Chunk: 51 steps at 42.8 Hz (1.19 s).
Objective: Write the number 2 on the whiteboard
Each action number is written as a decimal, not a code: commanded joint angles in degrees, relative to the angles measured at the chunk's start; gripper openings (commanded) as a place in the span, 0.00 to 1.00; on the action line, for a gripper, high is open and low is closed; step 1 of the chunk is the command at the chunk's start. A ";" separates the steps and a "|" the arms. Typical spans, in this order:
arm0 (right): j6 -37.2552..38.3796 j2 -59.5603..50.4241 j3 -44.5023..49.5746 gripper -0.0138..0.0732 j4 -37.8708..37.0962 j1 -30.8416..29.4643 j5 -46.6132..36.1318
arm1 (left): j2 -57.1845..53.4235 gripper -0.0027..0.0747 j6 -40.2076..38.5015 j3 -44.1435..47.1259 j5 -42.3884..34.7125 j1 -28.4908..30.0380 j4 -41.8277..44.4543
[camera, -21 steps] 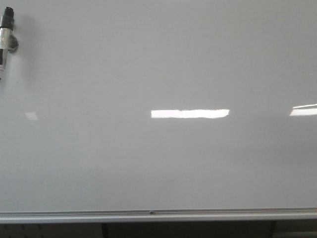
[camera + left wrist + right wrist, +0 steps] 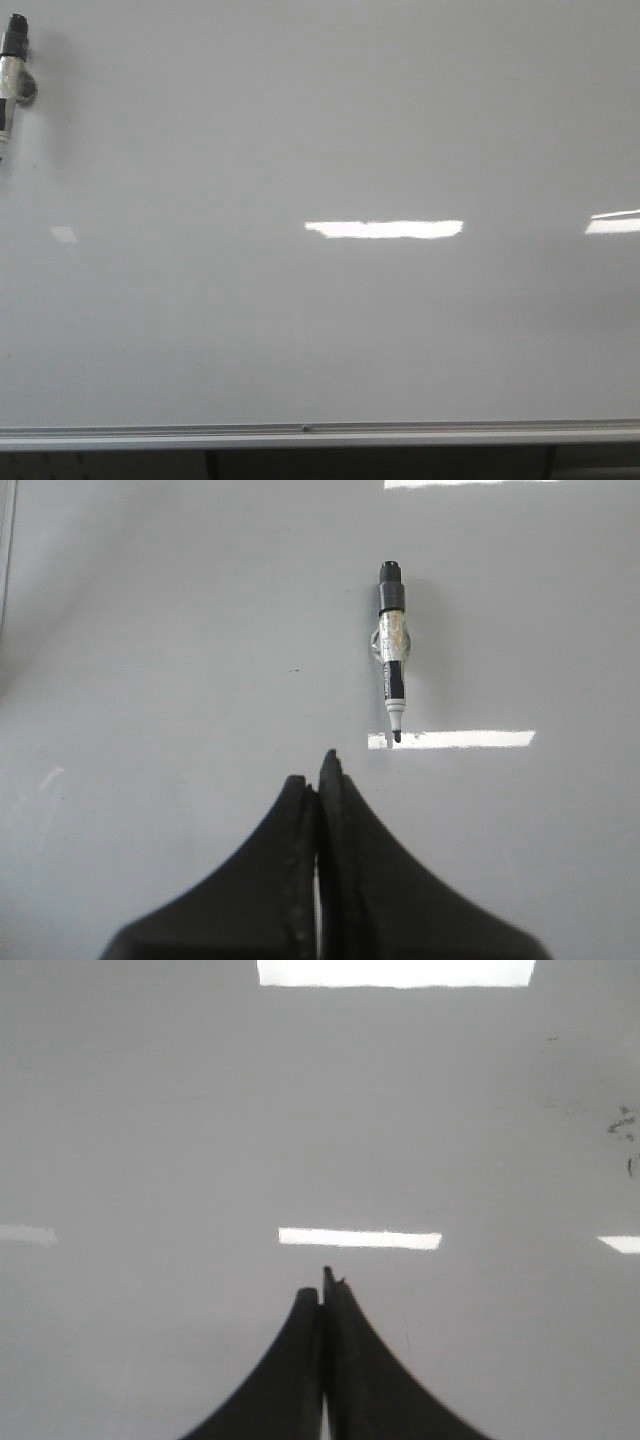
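The whiteboard [image 2: 320, 130] fills the front view, pale grey and glossy, with its silver rail along the near edge. No number 2 shows on it. A black and silver marker [image 2: 12, 75] lies at the far left of the board; in the left wrist view the marker [image 2: 392, 645] lies uncapped, tip toward my fingers. My left gripper [image 2: 318, 770] is shut and empty, hovering short of the marker's tip. My right gripper [image 2: 323, 1285] is shut and empty over bare board [image 2: 150, 1110]. Neither gripper shows in the front view.
Bright rectangular light glares [image 2: 384, 229] lie on the board. Faint dark smudges [image 2: 622, 1125] mark the board in the right wrist view. The silver rail [image 2: 320, 434] bounds the near edge, with dark space below it.
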 commanded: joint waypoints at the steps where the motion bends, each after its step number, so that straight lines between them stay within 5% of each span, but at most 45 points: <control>1: -0.77 -1.02 -0.11 0.08 0.31 -0.01 -4.50 | -1.52 0.01 -0.16 1.92 -4.50 -0.38 -0.03; 15: -0.71 -1.02 -0.38 0.08 0.31 -0.01 -9.48 | -1.52 0.01 -0.16 1.92 -8.97 -0.38 -0.03; 23: -0.66 -0.97 -6.90 0.08 0.31 -0.01 -2.48 | -1.52 0.01 -0.16 -1.07 -13.50 -0.38 -0.03; 34: -0.66 5.70 -25.00 0.08 0.31 -0.01 13.86 | 1.93 0.01 -0.16 -17.71 -0.79 -0.38 -0.03; 51: -0.66 24.51 -41.34 0.08 0.31 -0.01 24.57 | 21.02 0.01 -0.16 -40.46 16.56 -0.38 0.08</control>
